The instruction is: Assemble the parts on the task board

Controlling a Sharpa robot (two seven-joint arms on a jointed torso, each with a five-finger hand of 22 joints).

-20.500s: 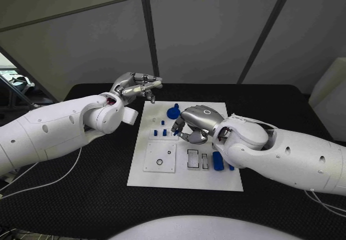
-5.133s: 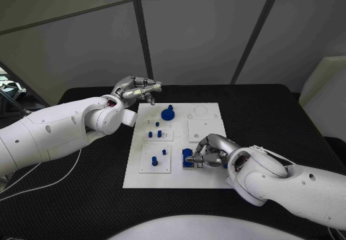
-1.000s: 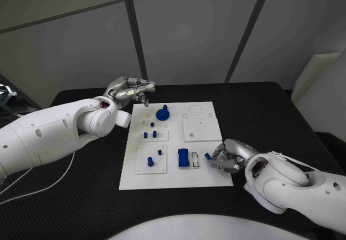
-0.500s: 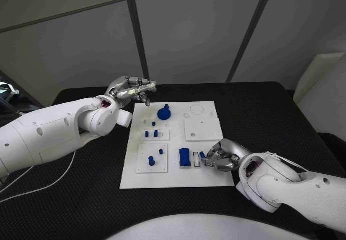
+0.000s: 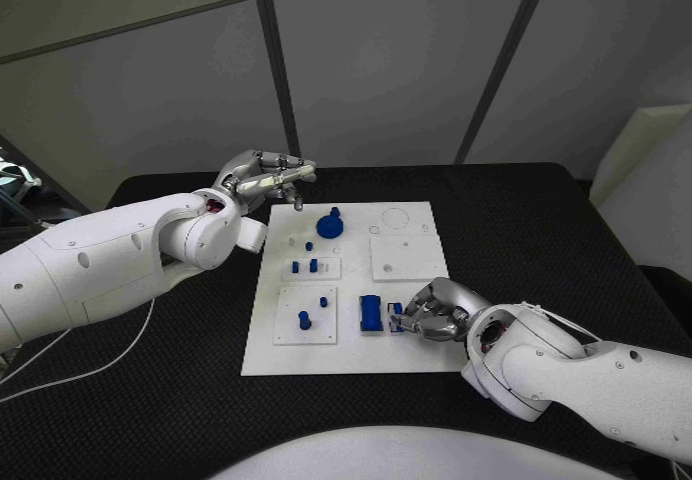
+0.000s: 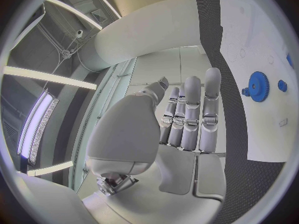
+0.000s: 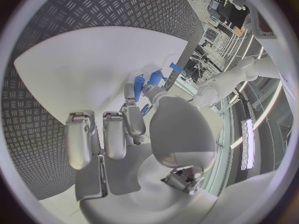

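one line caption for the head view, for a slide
Right hand pinches a small blue part over the task board while the left hand hovers beyond its far edge.

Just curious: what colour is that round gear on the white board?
Blue; the gear shows best in the left wrist view.

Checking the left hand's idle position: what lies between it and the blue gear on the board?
In the head view, only bare white task board separates the left hand from the blue gear; no part lies there.

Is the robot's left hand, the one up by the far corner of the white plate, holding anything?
No. The left hand is empty: in its wrist view the fingers lie straight, side by side, nothing between them.
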